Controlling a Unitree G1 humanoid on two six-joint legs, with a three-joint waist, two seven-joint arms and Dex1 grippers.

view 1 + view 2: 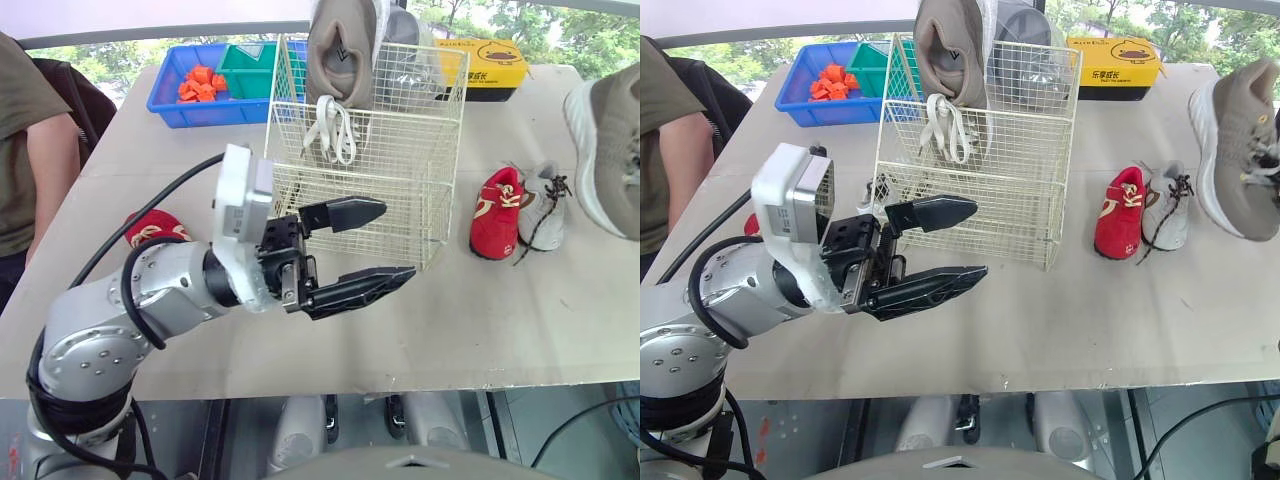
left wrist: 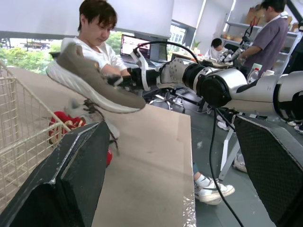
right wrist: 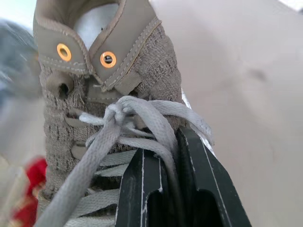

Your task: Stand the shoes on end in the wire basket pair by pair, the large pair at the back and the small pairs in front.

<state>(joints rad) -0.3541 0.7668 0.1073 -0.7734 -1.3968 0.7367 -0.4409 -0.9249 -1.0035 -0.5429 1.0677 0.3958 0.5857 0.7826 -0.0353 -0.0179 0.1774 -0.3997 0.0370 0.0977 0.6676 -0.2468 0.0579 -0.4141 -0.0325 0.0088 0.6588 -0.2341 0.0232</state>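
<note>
The wire basket (image 1: pixel 400 160) stands mid-table with one large taupe shoe (image 1: pixel 338 55) upright at its back, laces hanging down. My left gripper (image 1: pixel 398 242) hovers open and empty in front of the basket's near wall. At the far right my right gripper (image 3: pixel 173 142) is shut on the laces of the second large taupe shoe (image 1: pixel 1238 140), which hangs tilted above the table (image 2: pixel 94 85). A small red shoe (image 1: pixel 497 212) and a small grey-white shoe (image 1: pixel 545 205) lie side by side to the right of the basket. Another red shoe (image 1: pixel 155 227) lies left, partly behind my left arm.
A blue bin (image 1: pixel 170 100) with orange pieces and a green tray (image 1: pixel 245 70) sit at the back left. A yellow box (image 1: pixel 490 62) is behind the basket at the right. A person (image 1: pixel 25 150) sits at the table's left edge. Bare tabletop (image 1: pixel 480 320) lies in front.
</note>
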